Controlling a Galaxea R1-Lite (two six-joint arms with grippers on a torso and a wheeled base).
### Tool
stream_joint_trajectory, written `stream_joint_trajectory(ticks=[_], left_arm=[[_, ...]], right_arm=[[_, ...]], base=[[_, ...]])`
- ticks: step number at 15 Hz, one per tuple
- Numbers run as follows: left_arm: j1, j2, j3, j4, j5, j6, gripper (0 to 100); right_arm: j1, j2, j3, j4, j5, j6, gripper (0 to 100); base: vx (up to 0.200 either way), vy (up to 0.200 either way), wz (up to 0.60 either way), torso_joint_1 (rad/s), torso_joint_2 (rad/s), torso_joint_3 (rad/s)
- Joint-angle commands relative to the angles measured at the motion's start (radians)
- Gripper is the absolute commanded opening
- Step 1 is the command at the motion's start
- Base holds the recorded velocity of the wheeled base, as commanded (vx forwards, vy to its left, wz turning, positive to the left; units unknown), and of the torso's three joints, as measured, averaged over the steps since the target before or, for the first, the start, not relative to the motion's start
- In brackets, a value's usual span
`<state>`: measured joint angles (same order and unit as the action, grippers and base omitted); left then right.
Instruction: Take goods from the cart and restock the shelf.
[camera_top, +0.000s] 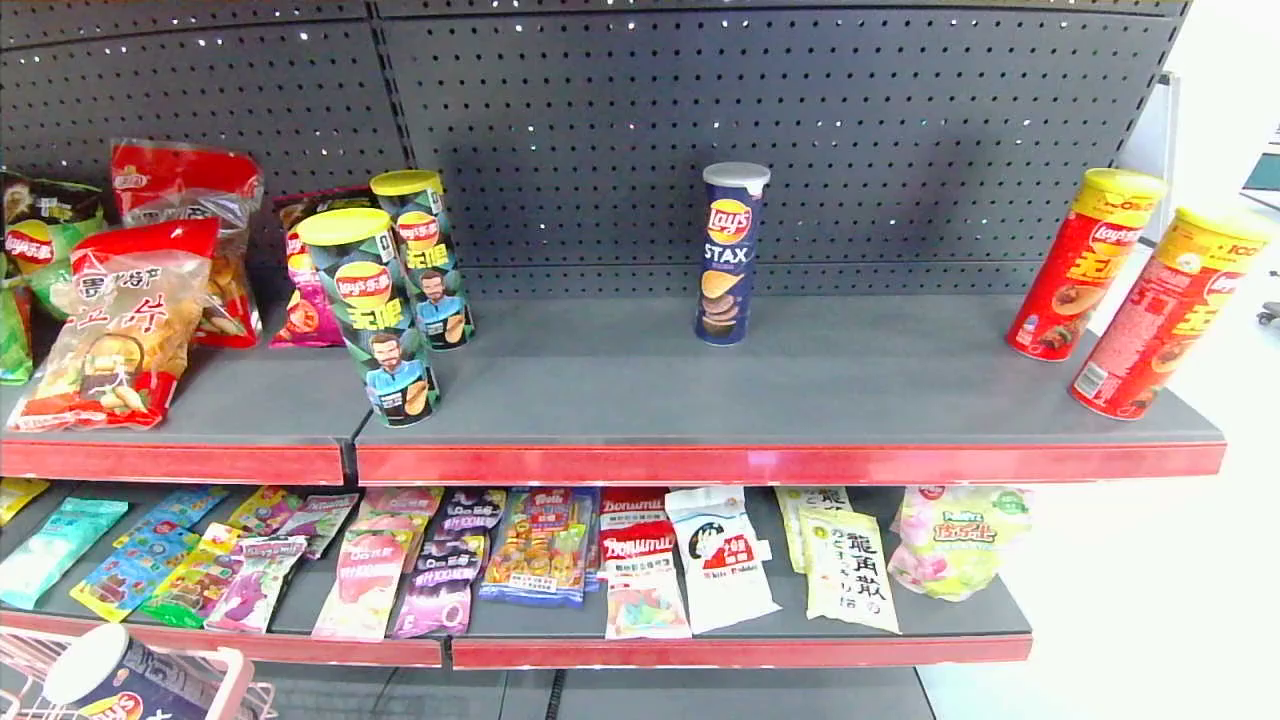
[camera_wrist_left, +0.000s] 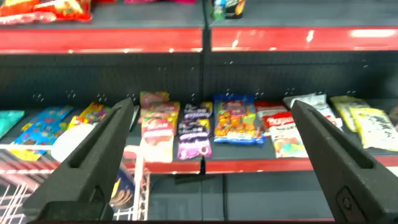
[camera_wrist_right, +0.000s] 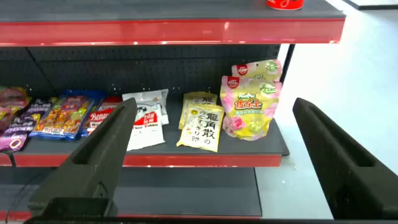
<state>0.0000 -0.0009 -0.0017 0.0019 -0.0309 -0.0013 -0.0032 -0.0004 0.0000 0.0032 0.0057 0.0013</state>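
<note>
Chip can (camera_top: 115, 677), dark blue, lies in the pink cart (camera_top: 215, 656) at seven o'clock, long axis slanted, white lid toward ten o'clock. Left pincer (camera_wrist_left: 212, 104) and right pincer (camera_wrist_right: 216, 102) gape wide, empty.

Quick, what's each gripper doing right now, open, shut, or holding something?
Left gripper: open, holding nothing.
Right gripper: open, holding nothing.

Matt perforated metal shelf (camera_top: 800, 390), glossy plastic snack bags (camera_top: 640, 570)
</note>
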Motion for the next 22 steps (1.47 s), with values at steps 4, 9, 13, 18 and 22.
stream_joint_trajectory(ticks=[4,9,13,18,22], left_arm=[[0.0,0.001,0.002,0.0,0.0,0.0,100],[0.0,0.001,0.0,0.0,0.0,0.0,100],[0.0,0.001,0.002,0.0,0.0,0.0,100],[0.0,0.001,0.0,0.0,0.0,-0.002,100],[0.0,0.001,0.0,0.0,0.0,0.0,100]], right_arm=[[0.0,0.0,0.0,0.0,0.0,0.0,100],[0.0,0.0,0.0,0.0,0.0,0.0,100],[0.0,0.0,0.0,0.0,-0.001,0.003,100],[0.0,0.0,0.0,0.0,-0.001,0.006,100],[0.0,0.0,0.0,0.0,-0.001,0.006,100]], base=[[0.0,0.0,0.6,0.016,0.0,0.002],[0.0,0.0,0.6,0.004,0.01,0.003],[0.0,0.0,0.15,0.001,0.0,-0.001],[0.0,0.0,0.0,-0.094,0.23,0.133],[0.0,0.0,0.0,-0.17,0.43,0.262]])
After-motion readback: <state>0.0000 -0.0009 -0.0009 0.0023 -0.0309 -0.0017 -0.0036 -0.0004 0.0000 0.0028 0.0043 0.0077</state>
